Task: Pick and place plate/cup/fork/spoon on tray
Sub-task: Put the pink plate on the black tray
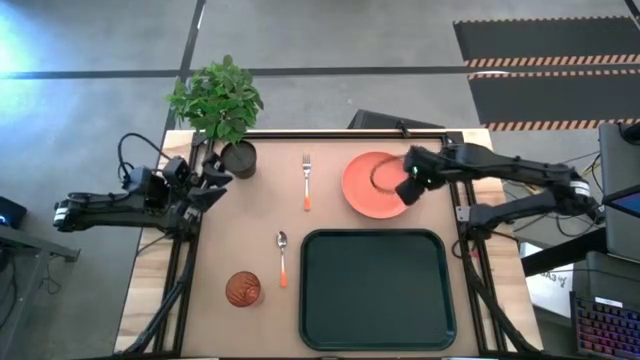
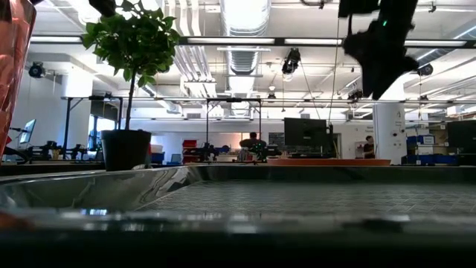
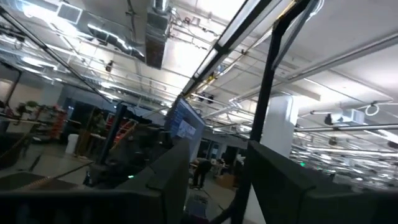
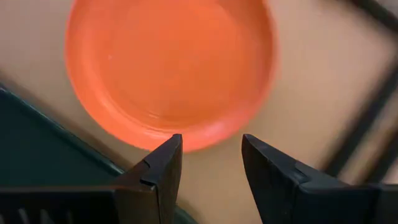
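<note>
Coral-orange and smooth, the plate (image 1: pixel 372 186) lies flat toward the desk's far right, a shallow round dish just beyond the tray's (image 1: pixel 372 290) far rim. The right gripper (image 1: pixel 409 187) reaches in from the right edge and hovers above the plate's right rim, jaws spread with nothing between them. The left gripper (image 1: pixel 214 178) waits near the far left corner beside the plant pot (image 1: pixel 239 159); its jaws are partly spread. The dark tray is rectangular with rounded corners. The fork (image 1: pixel 307 181) and the spoon (image 1: pixel 282 257), silver with orange-red handles, lie left of the plate and tray, and the translucent red-brown cup (image 1: pixel 243 289) stands nearer the near left.
</note>
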### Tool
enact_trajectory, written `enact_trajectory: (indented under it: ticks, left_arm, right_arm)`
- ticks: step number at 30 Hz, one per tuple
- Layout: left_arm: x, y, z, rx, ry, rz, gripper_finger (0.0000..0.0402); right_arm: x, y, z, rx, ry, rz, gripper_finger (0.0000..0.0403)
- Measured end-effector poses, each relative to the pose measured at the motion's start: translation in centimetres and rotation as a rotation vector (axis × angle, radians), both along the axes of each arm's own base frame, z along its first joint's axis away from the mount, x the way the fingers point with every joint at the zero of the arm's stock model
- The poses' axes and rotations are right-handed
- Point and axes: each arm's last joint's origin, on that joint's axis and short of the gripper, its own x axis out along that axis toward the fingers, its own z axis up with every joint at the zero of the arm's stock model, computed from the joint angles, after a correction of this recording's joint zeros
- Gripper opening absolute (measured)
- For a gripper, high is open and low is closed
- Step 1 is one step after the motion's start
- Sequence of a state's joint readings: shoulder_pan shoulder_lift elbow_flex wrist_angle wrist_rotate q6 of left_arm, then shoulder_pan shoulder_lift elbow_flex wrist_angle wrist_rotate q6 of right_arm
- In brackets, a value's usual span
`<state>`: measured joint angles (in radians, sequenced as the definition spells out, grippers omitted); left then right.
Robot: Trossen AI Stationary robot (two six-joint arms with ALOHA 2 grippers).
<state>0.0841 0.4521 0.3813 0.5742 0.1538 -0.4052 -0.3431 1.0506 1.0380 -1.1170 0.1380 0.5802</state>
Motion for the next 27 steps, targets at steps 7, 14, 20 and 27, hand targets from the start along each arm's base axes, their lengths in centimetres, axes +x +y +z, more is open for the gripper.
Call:
enact_trajectory:
  ticks: [7, 14, 20, 27]
  left_arm:
    - [0.3, 0.0, -0.6, -0.022, 0.030, -0.035, 0.0144]
    - [0.6, 0.0, -0.8, -0.024, 0.044, -0.035, 0.0144]
    - [0.9, 0.0, -1.0, -0.025, 0.062, -0.035, 0.0144]
    - [1.1, 0.0, -1.1, -0.027, 0.072, -0.035, 0.0144]
  right_arm:
    - [-0.3, -5.0, -5.1, 0.074, -0.086, -0.036, 0.0157]
    - [-1.2, -8.5, -8.5, 0.142, 0.035, -0.047, 0.0157]
    - [-1.2, -11.4, -10.4, 0.174, 0.107, -0.027, 0.0157]
    - [0.1, -14.0, -11.3, 0.201, 0.119, 0.000, 0.0157]
